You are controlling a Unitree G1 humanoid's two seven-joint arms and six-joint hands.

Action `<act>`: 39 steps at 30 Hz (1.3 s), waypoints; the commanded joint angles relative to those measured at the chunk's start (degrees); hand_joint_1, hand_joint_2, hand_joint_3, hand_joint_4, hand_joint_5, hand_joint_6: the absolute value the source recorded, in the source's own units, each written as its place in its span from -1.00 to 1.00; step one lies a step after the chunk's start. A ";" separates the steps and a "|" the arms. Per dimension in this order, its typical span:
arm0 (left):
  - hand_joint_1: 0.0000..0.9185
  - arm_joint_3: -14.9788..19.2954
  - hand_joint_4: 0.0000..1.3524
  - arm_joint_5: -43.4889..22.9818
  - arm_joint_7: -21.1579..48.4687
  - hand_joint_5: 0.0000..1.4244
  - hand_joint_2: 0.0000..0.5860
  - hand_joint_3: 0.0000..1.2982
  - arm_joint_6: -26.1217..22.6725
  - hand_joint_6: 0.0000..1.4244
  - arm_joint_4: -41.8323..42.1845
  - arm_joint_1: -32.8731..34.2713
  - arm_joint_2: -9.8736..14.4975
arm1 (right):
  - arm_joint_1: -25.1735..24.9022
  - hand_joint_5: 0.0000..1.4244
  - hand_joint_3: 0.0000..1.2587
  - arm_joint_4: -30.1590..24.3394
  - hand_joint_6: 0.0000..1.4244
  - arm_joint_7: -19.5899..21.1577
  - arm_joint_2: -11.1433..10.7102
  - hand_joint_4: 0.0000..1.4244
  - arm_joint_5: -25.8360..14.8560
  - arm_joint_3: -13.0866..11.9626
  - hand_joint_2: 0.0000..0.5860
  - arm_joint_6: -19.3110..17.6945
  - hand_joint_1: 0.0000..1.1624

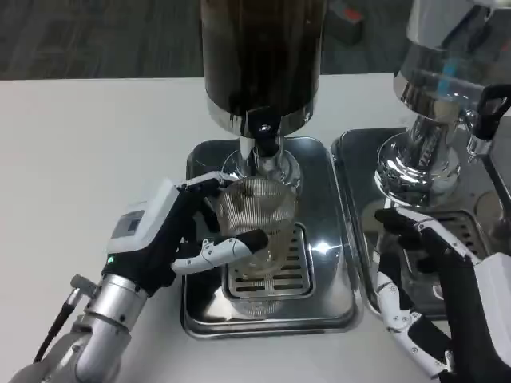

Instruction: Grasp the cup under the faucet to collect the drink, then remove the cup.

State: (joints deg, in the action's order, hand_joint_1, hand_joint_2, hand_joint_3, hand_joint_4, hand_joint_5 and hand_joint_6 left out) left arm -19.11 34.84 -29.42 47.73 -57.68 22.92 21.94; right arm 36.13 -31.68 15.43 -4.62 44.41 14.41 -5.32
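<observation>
A clear ribbed cup (254, 214) stands on the drip grate (267, 275) below the faucet (263, 142) of the dark drink dispenser (262, 56). My left hand (172, 231) grips the cup from its left side, with fingers (227, 249) wrapped across its front and others behind its rim. Little or no drink shows in the cup. My right hand (435, 295) is at the lower right over the second tray, fingers apart, holding nothing.
The dispenser stands on a shiny steel tray (319, 315). A second steel tray (355, 159) at the right carries a clear-tank dispenser (443, 96) with a black tap lever (487, 112). White table (88, 159) lies open to the left.
</observation>
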 commanded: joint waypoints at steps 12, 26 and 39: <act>-1.00 0.44 -0.23 -2.20 5.37 0.05 -1.00 -0.29 4.23 0.44 0.36 -0.83 0.95 | -0.01 -0.48 -0.42 1.01 -0.30 0.42 0.41 -0.53 -1.35 -0.44 0.86 0.22 0.03; -1.00 1.33 -0.27 -3.23 5.75 0.00 -1.00 -0.39 4.04 0.39 0.46 -1.33 1.76 | -0.59 -0.47 -0.41 1.65 -0.28 0.40 0.51 -0.52 -1.61 -0.53 0.85 0.17 0.06; -1.00 3.55 -0.31 -3.58 5.20 -0.01 -1.00 -0.45 4.93 0.39 2.60 -3.06 3.38 | -1.46 -0.46 -0.39 2.39 -0.28 0.71 0.30 -0.51 -2.45 -0.69 0.84 -0.37 0.11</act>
State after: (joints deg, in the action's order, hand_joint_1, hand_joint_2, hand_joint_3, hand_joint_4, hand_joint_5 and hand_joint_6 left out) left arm -16.36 31.88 -23.95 51.95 -55.80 20.64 24.44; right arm 34.95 -29.65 15.55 -4.47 42.32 13.98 -5.33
